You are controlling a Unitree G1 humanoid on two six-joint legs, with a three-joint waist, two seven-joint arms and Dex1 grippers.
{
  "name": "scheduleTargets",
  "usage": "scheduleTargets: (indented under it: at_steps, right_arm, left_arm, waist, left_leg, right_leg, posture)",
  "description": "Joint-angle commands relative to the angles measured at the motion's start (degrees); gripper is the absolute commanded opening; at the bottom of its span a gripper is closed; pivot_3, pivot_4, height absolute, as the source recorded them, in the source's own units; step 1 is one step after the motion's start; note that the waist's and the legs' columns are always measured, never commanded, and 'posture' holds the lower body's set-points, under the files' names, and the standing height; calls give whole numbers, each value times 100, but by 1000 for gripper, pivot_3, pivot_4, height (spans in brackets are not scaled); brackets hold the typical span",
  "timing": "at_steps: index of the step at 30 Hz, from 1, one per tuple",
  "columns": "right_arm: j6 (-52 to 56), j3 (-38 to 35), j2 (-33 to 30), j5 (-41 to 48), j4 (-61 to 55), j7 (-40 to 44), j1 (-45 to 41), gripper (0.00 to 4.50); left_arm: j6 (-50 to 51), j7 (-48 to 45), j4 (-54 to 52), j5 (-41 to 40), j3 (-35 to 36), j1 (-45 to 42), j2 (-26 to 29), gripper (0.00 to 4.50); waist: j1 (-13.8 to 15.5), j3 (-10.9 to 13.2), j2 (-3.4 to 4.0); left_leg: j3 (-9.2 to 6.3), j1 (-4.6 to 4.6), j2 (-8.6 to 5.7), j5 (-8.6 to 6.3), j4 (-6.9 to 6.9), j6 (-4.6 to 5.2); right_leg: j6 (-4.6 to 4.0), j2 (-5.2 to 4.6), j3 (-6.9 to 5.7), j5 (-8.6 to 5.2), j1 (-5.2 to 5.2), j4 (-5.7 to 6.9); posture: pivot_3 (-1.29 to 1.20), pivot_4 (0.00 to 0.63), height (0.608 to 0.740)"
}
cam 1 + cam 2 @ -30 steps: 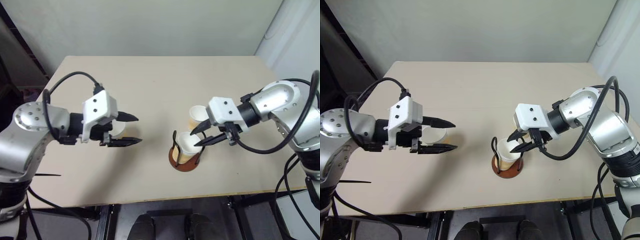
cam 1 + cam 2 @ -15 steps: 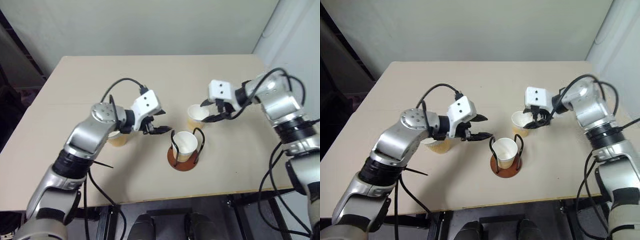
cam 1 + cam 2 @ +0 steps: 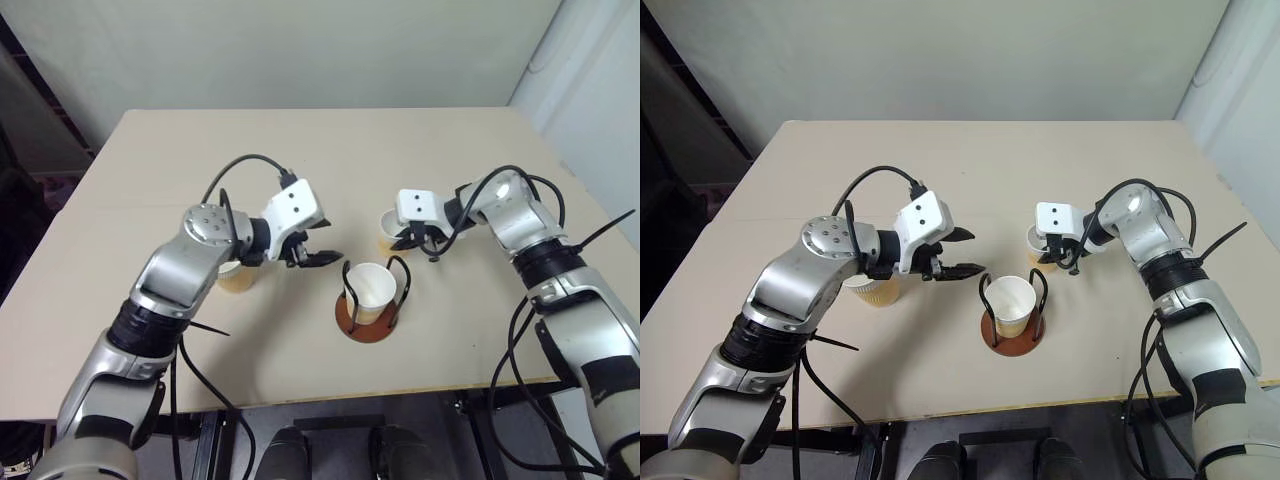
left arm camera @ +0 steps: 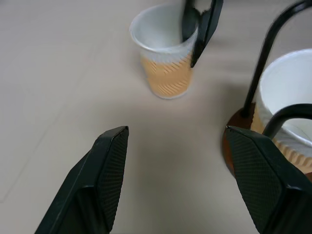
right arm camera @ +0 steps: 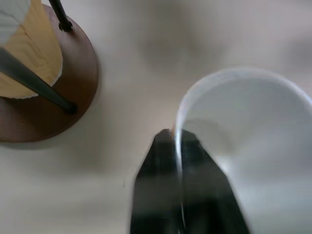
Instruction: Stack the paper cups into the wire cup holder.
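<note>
Paper, thin-walled and ribbed: from my head views, three cups on the table [image 3: 480,150]. One cup [image 3: 370,288] sits inside the holder [image 3: 362,322]; a second cup [image 3: 1040,243] stands just beyond it; a third cup [image 3: 873,290] stands to the left, partly hidden under my left arm. My right gripper [image 3: 412,240] is at the second cup's rim. My left gripper [image 3: 958,254] hangs apart from all three cups.

Left wrist view: my fingers [image 4: 105,180] are spread wide, empty. Ahead, the second cup [image 4: 167,61] has one black finger inside and one outside its wall.

Right wrist view: my fingers [image 5: 163,185] are pressed together on the cup [image 5: 253,141] wall at the rim.

Judgement: these cups are very light, soft and easily crushed or tipped. The rolled rim is the stiffest hold; a pinch there should be gentle.
</note>
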Motion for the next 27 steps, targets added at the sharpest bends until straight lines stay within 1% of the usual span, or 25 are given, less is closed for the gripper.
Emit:
scheduleTargets:
  at_steps: [1, 3, 5, 7, 8, 10, 12, 14, 15, 19, 23, 27]
  right_arm:
    - [140, -577, -248, 528, -681, 482, -265, 19]
    - [513, -845, -442, 884, -1230, 816, -347, 19]
    - [1321, -1162, -760, 1687, -2183, 1171, -511, 19]
    - [2124, -1284, -1090, 2672, -3261, 1280, -524, 19]
    - [2428, -1290, -1172, 2981, -3733, 1280, -451, 19]
    - [2750, -1257, -1261, 3207, -4334, 1280, -272, 19]
    - [2925, -1166, -1252, 3219, -4802, 1220, -38, 19]
    - [2984, -1022, -1158, 3136, -5089, 1072, 169, 19]
    - [2930, -912, -1122, 2993, -5099, 1002, 236, 19]
    - [2530, -554, -1110, 2410, -4875, 917, 341, 19]
    - [2368, -515, -1126, 2318, -4834, 1044, 366, 19]
    - [2255, -511, -1158, 2241, -4783, 1158, 379, 19]
  left_arm:
    - [-20, -26, -173, -183, 439, -54, 87, 3371]
    - [-27, -223, -310, -484, 751, -2, 176, 3371]
    - [6, -684, -569, -897, 1149, 161, 554, 3371]
    - [94, -1315, -883, -1385, 1499, 487, 1075, 3371]
    - [46, -1561, -989, -1489, 1582, 677, 1327, 3371]
    - [-25, -1740, -1066, -1553, 1624, 898, 1619, 3371]
    - [-79, -1836, -1085, -1543, 1609, 1059, 1803, 3371]
    - [-149, -1911, -1114, -1472, 1543, 1182, 1936, 3371]
    - [-143, -1890, -1124, -1460, 1517, 1185, 1944, 3371]
    - [-62, -1803, -1241, -1558, 1489, 1136, 1916, 3371]
    - [-11, -1713, -1299, -1571, 1482, 1200, 1940, 3371]
    - [26, -1651, -1341, -1579, 1469, 1231, 1950, 3371]
  waist:
    - [4, 0, 0]
    - [7, 0, 0]
    - [6, 0, 1]
    - [1, 0, 1]
    - [-2, -1, -1]
    - [-6, -5, -8]
    - [-17, -8, -12]
    - [-17, -8, -12]
    - [-15, -6, -10]
    - [-15, -5, -8]
    - [-23, -5, -8]
    - [-25, -6, -8]
  left_leg:
    - [1, -1, -1, 3, 0, -5]
    - [4, -2, -2, 10, -1, -17]
    - [15, -6, -5, 21, -1, -36]
    - [31, -22, -12, 35, -3, -73]
    - [44, -27, -11, 31, -5, -93]
    - [41, -14, 5, 14, -9, -137]
    - [24, 29, 19, 5, -16, -147]
    - [8, 33, 31, -13, -12, -117]
    - [1, 33, 33, -22, -10, -99]
    - [-24, 35, 75, -8, -3, -81]
    - [-13, 46, 86, -1, -3, -70]
    - [-8, 54, 97, 0, -5, -68]
  right_leg:
    - [-1, 1, 0, 1, 0, 0]
    - [-1, 1, 0, 1, 0, -2]
    - [-2, 9, 0, 0, -1, -6]
    - [-10, 30, 0, -4, -15, -12]
    - [-19, 45, -1, -10, -20, -12]
    - [-40, 82, 0, -29, -14, -11]
    - [-57, 128, 3, -50, 26, -9]
    - [-60, 127, 7, -51, 29, -1]
    - [-63, 128, 7, -49, 27, 5]
    - [-109, 134, 5, -20, 18, 6]
    - [-145, 142, 5, -10, 18, -2]
    - [-157, 157, 5, -9, 18, 1]
  posture:
    - [0, 150, 740]
    - [0, 150, 740]
    - [0, 150, 740]
    - [0, 150, 740]
    - [0, 150, 740]
    - [0, 150, 740]
    - [0, 150, 740]
    - [0, 150, 740]
    - [0, 150, 740]
    - [0, 150, 740]
    - [0, 150, 740]
    - [0, 150, 740]
